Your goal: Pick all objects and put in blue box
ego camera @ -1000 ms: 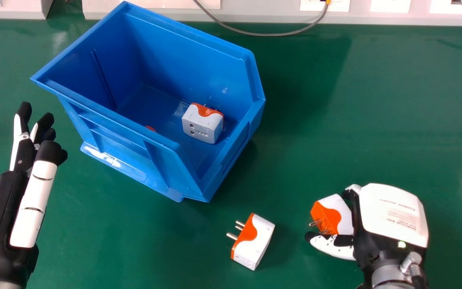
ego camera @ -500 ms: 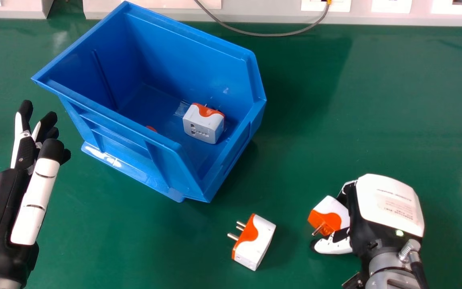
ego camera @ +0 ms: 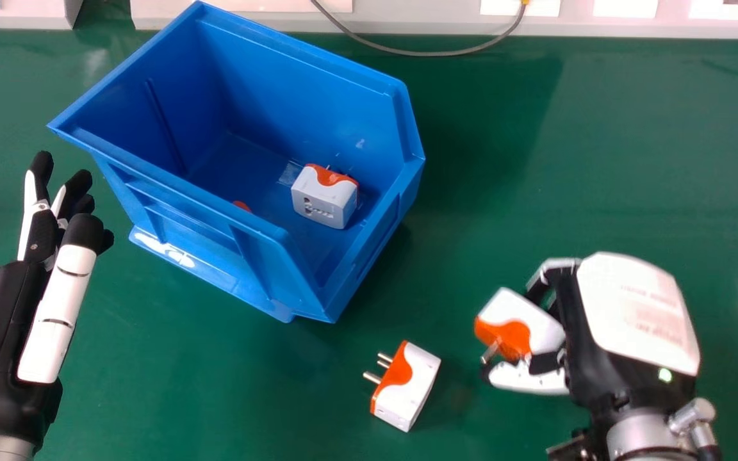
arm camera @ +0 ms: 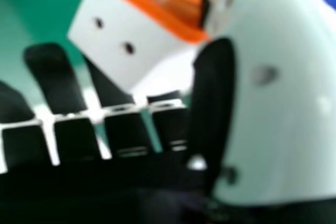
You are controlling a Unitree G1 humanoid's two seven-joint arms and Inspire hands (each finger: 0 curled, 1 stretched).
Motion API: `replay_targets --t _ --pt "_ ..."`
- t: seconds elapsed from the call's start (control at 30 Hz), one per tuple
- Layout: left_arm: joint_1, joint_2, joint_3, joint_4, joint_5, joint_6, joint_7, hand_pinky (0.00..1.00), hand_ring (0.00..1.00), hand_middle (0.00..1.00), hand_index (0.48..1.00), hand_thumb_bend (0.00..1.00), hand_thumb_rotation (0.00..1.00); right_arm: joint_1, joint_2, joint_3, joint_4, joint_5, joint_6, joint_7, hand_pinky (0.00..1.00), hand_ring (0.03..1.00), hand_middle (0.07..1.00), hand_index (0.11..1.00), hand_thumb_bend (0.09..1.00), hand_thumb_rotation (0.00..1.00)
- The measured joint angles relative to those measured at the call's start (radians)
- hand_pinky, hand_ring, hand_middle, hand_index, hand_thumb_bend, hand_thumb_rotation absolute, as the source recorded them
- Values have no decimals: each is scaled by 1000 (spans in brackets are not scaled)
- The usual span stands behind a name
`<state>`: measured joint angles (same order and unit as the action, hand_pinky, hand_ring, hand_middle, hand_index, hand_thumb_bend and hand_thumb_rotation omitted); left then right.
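Note:
In the head view my right hand is at the lower right, its fingers and thumb closed round a white and orange adapter with metal prongs. The right hand view has the held adapter between the thumb and fingers of my right hand. A second adapter lies on the green table, left of that hand. The blue box stands at upper centre-left with another adapter inside and a small orange patch partly hidden by its wall. My left hand stays at the left, fingers relaxed.
A grey cable curves over the far edge of the green table, in front of a pale ledge. The box's near wall rises between my left hand and the box's inside.
My right hand has risen and tilted with the adapter in it, moving a little up the view. My left hand has shifted slightly upward. The box and the adapter on the table have stayed put.

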<state>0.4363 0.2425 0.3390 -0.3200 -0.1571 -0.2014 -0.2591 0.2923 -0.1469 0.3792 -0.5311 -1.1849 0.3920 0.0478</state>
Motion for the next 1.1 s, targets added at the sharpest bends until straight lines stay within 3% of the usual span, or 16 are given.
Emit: replay_targets --t 0.33,0.63,0.67,0.7,0.8,0.87,0.93,1.1 --pt "-10 0 -3 14 4 -8 3 899 978 983 983 629 944 -273 30 0 2 52 -117 21 4 55 109 133 407 7" --pt "-14 -1 -10 18 20 -13 10 901 979 984 982 632 944 -500 80 19 224 98 -155 4 7 59 120 172 401 9" --pt "-8 -1 -7 19 20 -15 15 901 980 984 982 632 944 -536 91 26 265 101 -167 -20 8 60 123 184 398 14" --pt "-10 -1 -9 19 20 -16 15 901 980 984 982 632 945 -572 100 29 304 110 -167 -30 12 69 138 259 389 24" --pt "-9 -1 -11 18 21 -18 15 901 980 984 982 632 945 -648 119 46 387 112 -169 -55 12 69 138 259 389 24" --pt "-6 -2 -12 17 22 -18 20 901 980 984 982 632 945 -706 139 61 472 116 -171 -80 20 83 161 393 371 42" --pt "-5 -2 -14 11 25 -19 22 901 979 984 982 633 945 -750 156 72 549 127 -175 -98 22 82 155 450 369 46" --pt "3 -4 -19 6 34 -19 25 900 979 983 981 640 945 -841 189 88 733 171 -177 -122 17 73 143 498 417 32"
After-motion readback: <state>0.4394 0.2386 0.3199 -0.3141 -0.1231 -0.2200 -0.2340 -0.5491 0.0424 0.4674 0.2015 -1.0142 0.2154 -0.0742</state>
